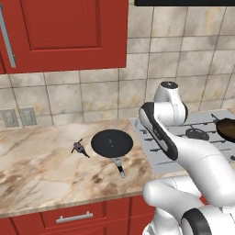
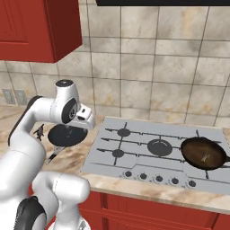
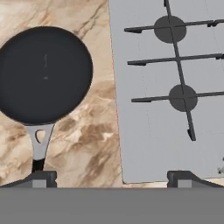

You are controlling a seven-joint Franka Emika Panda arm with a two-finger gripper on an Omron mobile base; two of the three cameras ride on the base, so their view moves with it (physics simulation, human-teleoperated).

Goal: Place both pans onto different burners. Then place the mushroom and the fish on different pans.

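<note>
Black pan (image 3: 45, 74) near cooktop (image 3: 148, 131) edge, tool (image 3: 111, 177) open above

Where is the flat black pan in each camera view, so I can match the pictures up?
Left base view: flat black pan at centre, on the marble counter, left of the cooktop.
Right base view: at left, partly behind the arm.
Hand view: upper left, handle pointing down.
Shared landmark: the cooktop's left edge, just beside the pan.
</note>
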